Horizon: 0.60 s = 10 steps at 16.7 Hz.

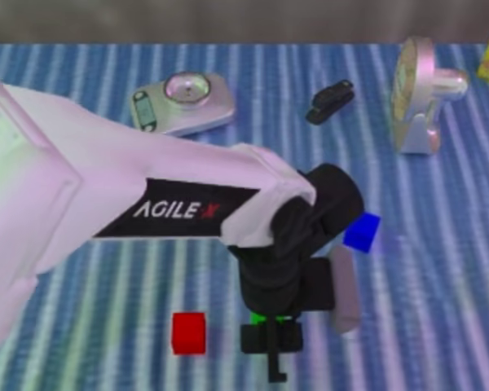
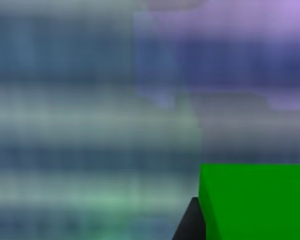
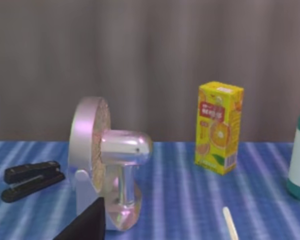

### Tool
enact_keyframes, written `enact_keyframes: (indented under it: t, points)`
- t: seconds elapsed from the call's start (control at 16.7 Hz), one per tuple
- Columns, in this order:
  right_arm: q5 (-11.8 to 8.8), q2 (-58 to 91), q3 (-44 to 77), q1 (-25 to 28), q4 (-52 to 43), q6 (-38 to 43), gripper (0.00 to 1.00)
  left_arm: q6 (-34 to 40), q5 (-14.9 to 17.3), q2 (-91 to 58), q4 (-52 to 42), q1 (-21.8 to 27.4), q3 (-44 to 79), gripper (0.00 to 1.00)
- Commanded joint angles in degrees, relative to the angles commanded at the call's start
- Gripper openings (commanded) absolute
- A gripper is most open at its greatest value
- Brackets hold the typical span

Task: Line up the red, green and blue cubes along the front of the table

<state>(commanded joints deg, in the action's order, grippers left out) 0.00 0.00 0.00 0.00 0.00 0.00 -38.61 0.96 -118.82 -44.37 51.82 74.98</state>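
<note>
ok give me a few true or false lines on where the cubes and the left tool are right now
1. The red cube sits near the table's front edge, left of the left tool. True.
2. The blue cube is stacked on the red cube. False: it lies alone on the table, farther back and to the right.
3. The green cube is right at the left tool. True: the left wrist view shows it up close.
4. The silver scale stands at the front right. False: it is at the back left.
</note>
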Motion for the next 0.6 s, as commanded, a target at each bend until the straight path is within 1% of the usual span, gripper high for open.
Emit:
enact_keyframes:
  t: [0.24,0.6]
  points:
    - [0.00,0.00,0.00,0.00,0.00,0.00,1.00,0.00,0.00,-0.06,0.12,0.01,-0.07,0.00]
    - [0.00,0.00,0.00,0.00,0.00,0.00,1.00,0.00,0.00,-0.06,0.12,0.01,-0.07,0.45]
